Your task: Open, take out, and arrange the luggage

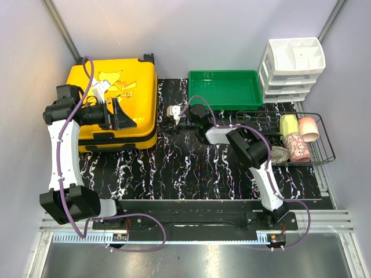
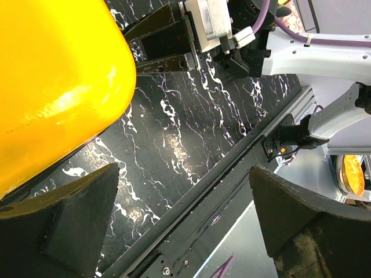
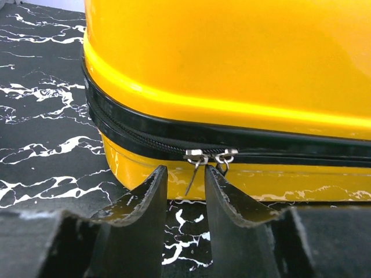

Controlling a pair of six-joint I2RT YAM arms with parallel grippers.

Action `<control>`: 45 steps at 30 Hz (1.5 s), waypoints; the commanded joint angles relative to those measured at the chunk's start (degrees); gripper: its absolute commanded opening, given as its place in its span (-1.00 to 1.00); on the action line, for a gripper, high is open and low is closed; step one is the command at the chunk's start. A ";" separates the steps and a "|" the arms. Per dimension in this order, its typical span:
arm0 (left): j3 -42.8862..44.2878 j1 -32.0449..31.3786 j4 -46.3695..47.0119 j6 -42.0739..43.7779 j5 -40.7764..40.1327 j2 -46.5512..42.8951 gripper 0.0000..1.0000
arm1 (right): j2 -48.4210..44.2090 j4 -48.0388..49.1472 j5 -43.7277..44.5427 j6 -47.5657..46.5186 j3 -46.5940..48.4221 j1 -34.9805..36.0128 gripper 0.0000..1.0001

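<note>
Fingers (image 3: 145, 197) of right gripper (image 3: 184, 174) stand part open, a clear gap between them, clamping nothing. Two metal zipper pulls (image 3: 210, 156) sit side by side on the black zipper band just past the tips. One tab dangles into the gap; contact cannot be told. Left gripper (image 1: 124, 114) is fully spread and empty, hovering over the 3 o'clock part of the luggage (image 1: 133, 81), with its fingers (image 2: 58, 226) wide apart in the wrist view. Luggage lies flat and zipped shut at about 10 o'clock in the top view, on the black marbled mat (image 1: 191, 162), yellow shell up, black handle at its 6 o'clock edge. Right gripper (image 1: 168, 119) comes in low from 3 o'clock, aimed at the luggage side wall. Green tray (image 1: 225, 87) at 1 o'clock, white drawer unit (image 1: 293, 66) at 2 o'clock. Wire basket (image 1: 324, 156) with cups at 3 o'clock, well apart from the luggage.
</note>
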 commanded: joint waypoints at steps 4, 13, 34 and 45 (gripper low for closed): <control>-0.41 0.35 2.00 0.67 2.23 -1.36 0.98 | 0.02 3.56 0.27 0.86 1.84 1.57 -0.41; -0.50 0.35 0.50 4.27 -3.92 -2.68 0.98 | -5.68 3.92 1.50 2.18 -4.74 2.19 -1.00; 27.43 20.29 -4.68 5.59 -30.11 13.29 0.98 | -14.48 -15.15 20.22 3.59 -7.39 5.27 -1.00; 26.75 25.57 3.57 5.85 -35.83 20.08 0.98 | -13.78 -16.47 20.49 2.45 -6.07 5.18 -1.00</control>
